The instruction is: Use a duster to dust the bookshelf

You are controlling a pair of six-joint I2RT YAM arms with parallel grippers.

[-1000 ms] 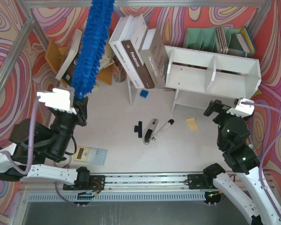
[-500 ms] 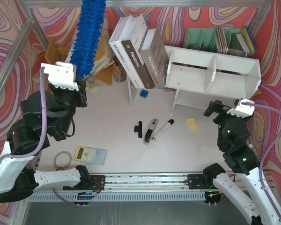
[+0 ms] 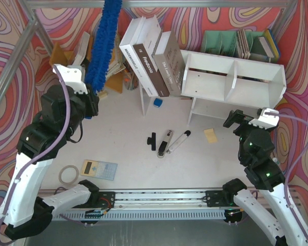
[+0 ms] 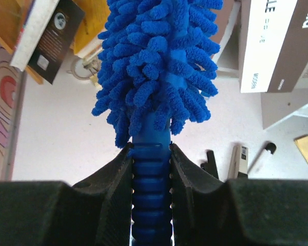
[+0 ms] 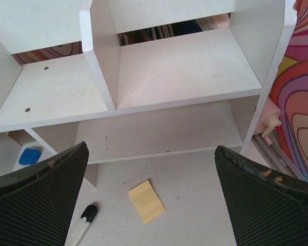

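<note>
1. The bookshelf [image 3: 235, 77] sits in the upper right of the top view, well apart from the duster. The long sweep across the frame to reach it is probably where trouble is likeliest.
2. The duster [image 3: 103, 46] stands nearly upright in the upper left, its fluffy head running off the top edge. It is long and gripped only at the top of the handle, so it could pivot or slip if the head drags on a shelf edge.
3. The leaning books [image 3: 151, 56], upper centre, lie between the duster and the shelf. A low swing could catch them and topple them off the thin white board [image 3: 142, 100].
4. The left gripper [image 3: 90, 101] is clenched on the duster. The left wrist view shows both fingers [image 4: 118, 174] pressed against the ribbed blue handle just below the fluff.
5. The right gripper [image 3: 236, 119] hovers at the right of the frame, just in front of the shelf, with its jaws spread wide and nothing held. There it may crowd the incoming duster.
6. The yellow note [image 3: 211, 135] lies on the table below the shelf and could be brushed away.
</note>
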